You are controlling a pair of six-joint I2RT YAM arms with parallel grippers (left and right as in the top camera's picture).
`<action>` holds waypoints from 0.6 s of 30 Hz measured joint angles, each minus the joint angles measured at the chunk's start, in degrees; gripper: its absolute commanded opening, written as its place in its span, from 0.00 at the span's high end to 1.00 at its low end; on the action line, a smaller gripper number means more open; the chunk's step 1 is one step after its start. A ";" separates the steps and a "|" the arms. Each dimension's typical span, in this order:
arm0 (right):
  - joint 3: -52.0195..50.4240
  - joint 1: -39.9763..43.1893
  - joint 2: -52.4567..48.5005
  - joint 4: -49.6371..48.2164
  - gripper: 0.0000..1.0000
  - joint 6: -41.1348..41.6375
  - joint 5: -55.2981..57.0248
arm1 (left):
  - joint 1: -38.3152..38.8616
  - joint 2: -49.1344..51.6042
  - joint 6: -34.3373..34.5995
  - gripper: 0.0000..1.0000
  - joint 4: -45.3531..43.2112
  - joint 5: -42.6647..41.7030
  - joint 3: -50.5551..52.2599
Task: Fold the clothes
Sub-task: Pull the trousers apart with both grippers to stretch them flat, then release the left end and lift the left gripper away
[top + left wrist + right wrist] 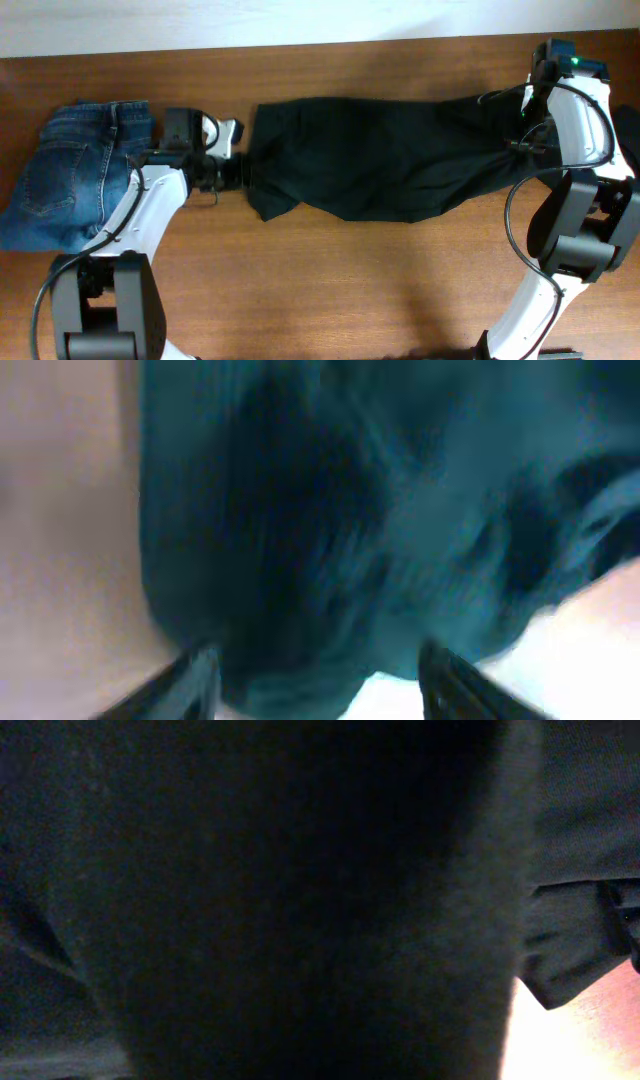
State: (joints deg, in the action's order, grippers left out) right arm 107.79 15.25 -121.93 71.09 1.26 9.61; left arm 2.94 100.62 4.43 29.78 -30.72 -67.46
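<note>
Currently, far left of the table (350, 290): blue jeans (75, 170) lie as a compact folded stack, so that item looks done.

Left gripper (240, 172) sits at the left end of the black trousers (380, 160). In the wrist view its fingers (190, 685) stand well apart, with blurred dark cloth just ahead and nothing visibly pinched: released.

Trousers are stretched full length across the table centre as one long band, the legs apparently laid together. No crosswise fold yet; that is the remaining work.

Right gripper (520, 140) is at the trousers' right end, clenched. Its wrist view is filled with black fabric, so I cannot tell whether it pinches cloth.
</note>
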 measured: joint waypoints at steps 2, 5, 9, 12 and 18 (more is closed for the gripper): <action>0.00 0.00 0.00 -0.02 0.96 0.02 0.00 | -1.09 -0.02 -0.17 0.32 -8.13 -3.63 -0.17; 0.00 0.00 0.00 -0.02 0.96 0.02 0.00 | -2.80 -0.15 -0.02 0.23 -18.97 -7.43 -0.52; 0.00 0.00 0.00 0.00 0.96 0.04 -0.13 | -3.89 -0.63 4.07 0.19 -22.38 -4.85 -0.70; 0.00 0.00 0.00 -0.02 0.96 -0.04 -0.26 | -3.76 1.22 5.70 0.18 -23.69 -3.52 -0.70; 0.00 0.00 0.00 0.00 0.96 0.00 -0.46 | -3.74 9.75 6.38 0.17 -27.54 -2.89 -0.74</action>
State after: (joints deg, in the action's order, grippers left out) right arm 107.79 15.25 -121.93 71.09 1.26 9.15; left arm -0.80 110.37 10.81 2.24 -33.61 -68.20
